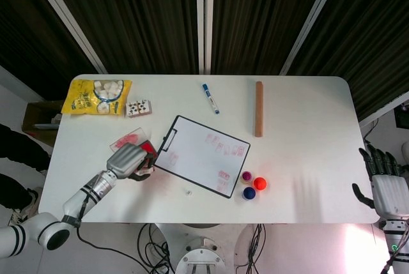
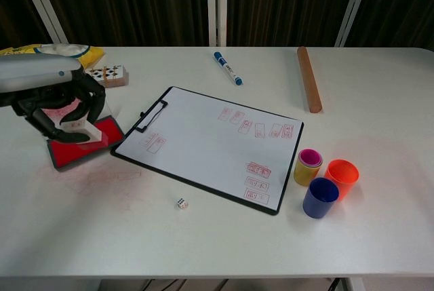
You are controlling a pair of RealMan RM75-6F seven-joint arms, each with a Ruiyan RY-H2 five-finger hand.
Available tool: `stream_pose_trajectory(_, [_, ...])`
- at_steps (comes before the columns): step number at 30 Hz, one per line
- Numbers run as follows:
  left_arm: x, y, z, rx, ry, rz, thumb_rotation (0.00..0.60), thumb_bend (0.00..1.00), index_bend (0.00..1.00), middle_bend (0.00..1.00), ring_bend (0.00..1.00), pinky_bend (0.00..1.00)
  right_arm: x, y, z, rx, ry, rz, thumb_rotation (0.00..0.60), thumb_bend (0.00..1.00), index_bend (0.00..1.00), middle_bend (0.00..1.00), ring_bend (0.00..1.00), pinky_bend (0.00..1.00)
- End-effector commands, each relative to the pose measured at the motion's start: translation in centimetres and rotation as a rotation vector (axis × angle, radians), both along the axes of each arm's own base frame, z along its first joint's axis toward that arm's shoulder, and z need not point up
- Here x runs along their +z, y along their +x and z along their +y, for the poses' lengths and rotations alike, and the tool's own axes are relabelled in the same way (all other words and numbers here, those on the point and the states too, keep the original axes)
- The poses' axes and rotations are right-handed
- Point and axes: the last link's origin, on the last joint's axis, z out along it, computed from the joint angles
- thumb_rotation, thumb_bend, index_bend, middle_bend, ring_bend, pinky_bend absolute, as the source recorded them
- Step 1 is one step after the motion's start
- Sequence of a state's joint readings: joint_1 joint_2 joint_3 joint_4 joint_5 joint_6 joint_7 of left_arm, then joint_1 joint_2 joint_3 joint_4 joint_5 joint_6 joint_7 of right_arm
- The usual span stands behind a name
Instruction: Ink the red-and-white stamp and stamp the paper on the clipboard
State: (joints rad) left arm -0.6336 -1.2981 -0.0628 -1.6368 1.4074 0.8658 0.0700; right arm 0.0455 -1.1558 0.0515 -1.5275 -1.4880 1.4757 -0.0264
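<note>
You get bright, even overhead light | soft shadows only | table point(image 1: 307, 159) near-overexposed, pinkish glare at its front right | both views sharp | backdrop dark.
</note>
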Motion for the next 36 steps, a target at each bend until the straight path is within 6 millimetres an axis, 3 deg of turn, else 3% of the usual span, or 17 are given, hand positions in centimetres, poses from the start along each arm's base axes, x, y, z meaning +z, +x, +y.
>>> stream_pose_trajectory(1, [1.5, 0.4, 2.0, 0.058, 0.001, -0.007, 0.600, 0.38, 0.71, 0.71, 0.90, 0.97, 0.1, 0.0, -0.1, 0.002, -0.001, 0.001, 0.600, 0.24, 0.00, 0.00, 0.00, 0.00])
stream_pose_trajectory(4, [1.7, -0.2, 3.1, 0.128, -0.012, -0.012, 0.600, 0.37, 0.71, 0.71, 0.90, 0.97, 0.0, 0.0, -0.2, 0.003, 0.002, -0.001, 0.600, 0.24, 0.00, 0.00, 0.00, 0.00])
stream_pose_trajectory(10, [0.3, -1.6, 4.1, 0.228, -0.076, 0.020, 0.600, 0.38, 0.71, 0.71, 0.90, 0.97, -0.5, 0.2, -0.2, 0.007, 0.017, -0.006, 0.600, 0.24, 0.00, 0.00, 0.00, 0.00])
stream_pose_trajectory(20, [-0.9, -2.9, 5.7, 0.294, -0.081, 0.026, 0.600, 0.38, 0.71, 0.71, 0.90, 0.97, -0.2, -0.2, -0.1, -0.004, 0.005, -0.002, 0.600, 0.24, 0.00, 0.00, 0.00, 0.00])
stream_pose_trajectory(36, [-2.1, -4.7, 6.2, 0.345, -0.095, 0.019, 0.600, 0.38, 0.71, 0.71, 0.90, 0.97, -0.7, -0.2, -0.2, -0.010, 0.022, 0.003, 0.600, 0.24, 0.00, 0.00, 0.00, 0.00])
